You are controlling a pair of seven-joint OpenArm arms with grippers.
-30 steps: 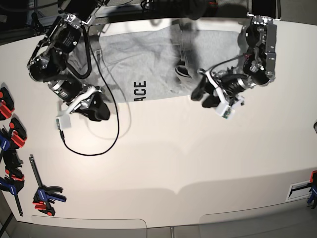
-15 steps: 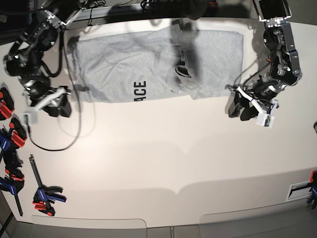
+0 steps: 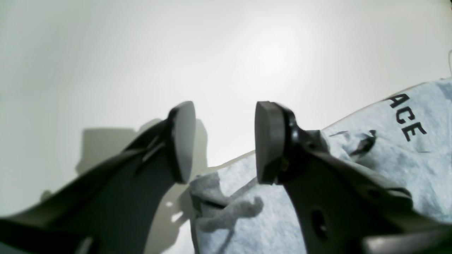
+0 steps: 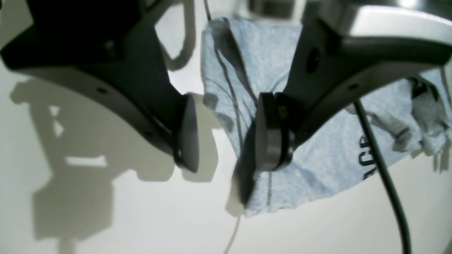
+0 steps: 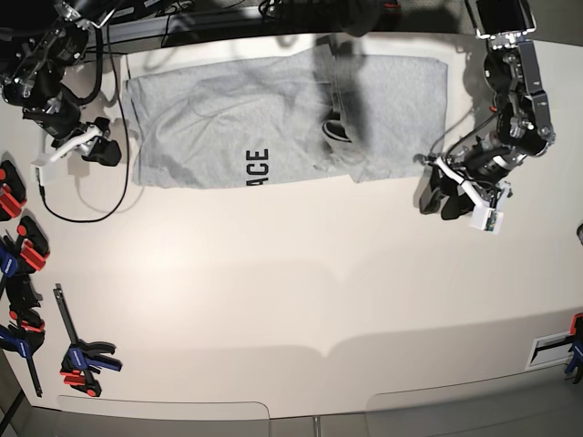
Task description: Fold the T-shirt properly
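Across the far half of the white tabletop (image 5: 291, 291), the light heather-grey cotton T-shirt (image 5: 273, 118) lies folded into a wide band, the black letters "ACE" showing near its front edge and a rumpled flap right of centre. Both arms have swung outward from the garment within the last second. The right gripper (image 5: 96, 151), previously high up, left of the lettering, now sits just off the shirt's left edge, its jaws wider than before and holding nothing. The left gripper (image 5: 446, 196) hangs beside the opposite edge, jaws likewise parted and empty. That retreat suggests one fold has been laid and released; judging by the band's width, a crosswise fold remains.
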